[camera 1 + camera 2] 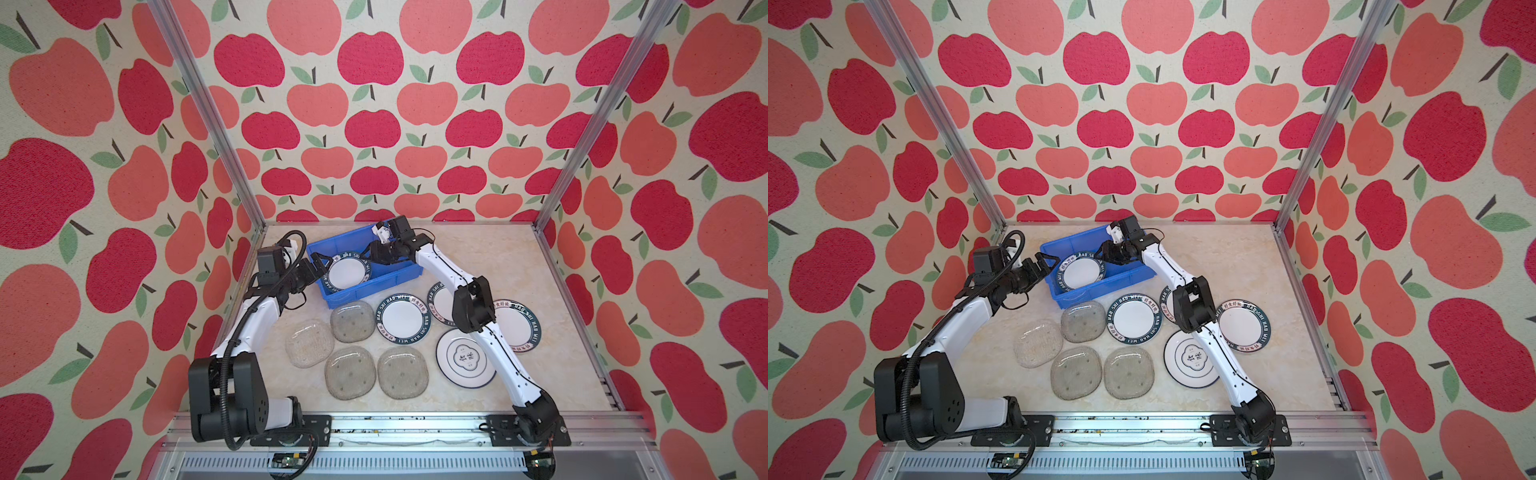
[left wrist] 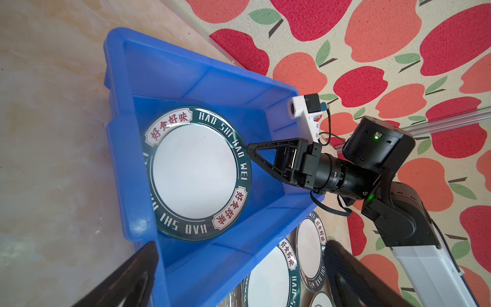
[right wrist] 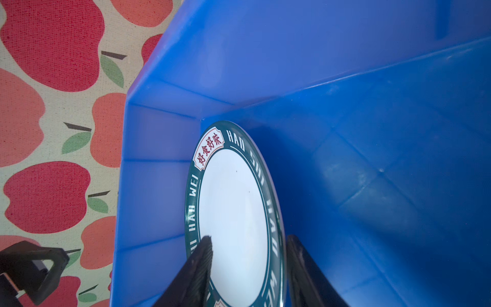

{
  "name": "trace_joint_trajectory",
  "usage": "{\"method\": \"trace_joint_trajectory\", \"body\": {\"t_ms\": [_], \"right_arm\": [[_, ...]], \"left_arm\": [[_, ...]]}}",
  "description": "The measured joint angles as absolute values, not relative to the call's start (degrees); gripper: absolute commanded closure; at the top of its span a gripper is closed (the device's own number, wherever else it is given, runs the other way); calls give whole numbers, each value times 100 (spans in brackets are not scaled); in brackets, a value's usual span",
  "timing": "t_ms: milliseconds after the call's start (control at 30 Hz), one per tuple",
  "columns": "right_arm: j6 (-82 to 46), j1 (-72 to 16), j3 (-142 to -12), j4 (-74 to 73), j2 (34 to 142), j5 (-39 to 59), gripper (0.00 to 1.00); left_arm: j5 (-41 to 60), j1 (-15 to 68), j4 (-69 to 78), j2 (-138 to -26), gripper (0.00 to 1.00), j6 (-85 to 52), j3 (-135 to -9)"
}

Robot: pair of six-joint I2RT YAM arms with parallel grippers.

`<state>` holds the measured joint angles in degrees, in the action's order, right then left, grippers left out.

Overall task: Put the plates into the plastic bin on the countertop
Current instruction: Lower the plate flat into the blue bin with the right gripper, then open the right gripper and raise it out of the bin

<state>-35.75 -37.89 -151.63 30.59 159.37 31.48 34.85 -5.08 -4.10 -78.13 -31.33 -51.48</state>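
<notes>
One lettered plate [image 1: 347, 272] leans tilted inside the bin [image 1: 376, 286], its rim between the parted fingers of the right gripper [image 3: 248, 240], with a gap on one side. The left gripper [image 1: 319, 266] gapes wide just beside the bin's corner. The other plates [image 1: 401, 318] lie on the countertop [image 1: 478, 257], clear of both sets of fingers

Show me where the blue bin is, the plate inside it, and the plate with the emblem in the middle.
blue bin [image 1: 376, 286], in a top view, on its near wall.
plate in bin [image 1: 347, 272], in a top view, on its white centre.
emblem plate [image 1: 465, 358], in a top view, on the central emblem.
</notes>
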Motion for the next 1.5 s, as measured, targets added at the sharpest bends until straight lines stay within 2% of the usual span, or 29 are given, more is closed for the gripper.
{"method": "trace_joint_trajectory", "body": {"t_ms": [633,867,1167,1300,1433,1500], "right_arm": [[-3441,-3787,-15246,3188,15937,3238,49],[-3382,-3789,-15246,3183,15937,3256,36],[-3245,-3787,-15248,3186,15933,3205,38],[-3037,-3765,-15200,3199,15777,2947,44],[-2685,-3684,-14763,3253,15095,2593,45],[-2488,-3638,-14282,3242,14505,2427,45]], "left_arm": [[3218,-89,-499,-7876,1,-3037,-5369],[3122,16,-541,-7876,1,-3000,-5400],[3024,104,-676,-7876,1,-2893,-5476],[2886,104,-867,-7782,1,-2860,-5505],[2574,93,-1275,-7352,0,-2836,-5487],[2453,-21,-1426,-7008,3,-2851,-5367]]}}
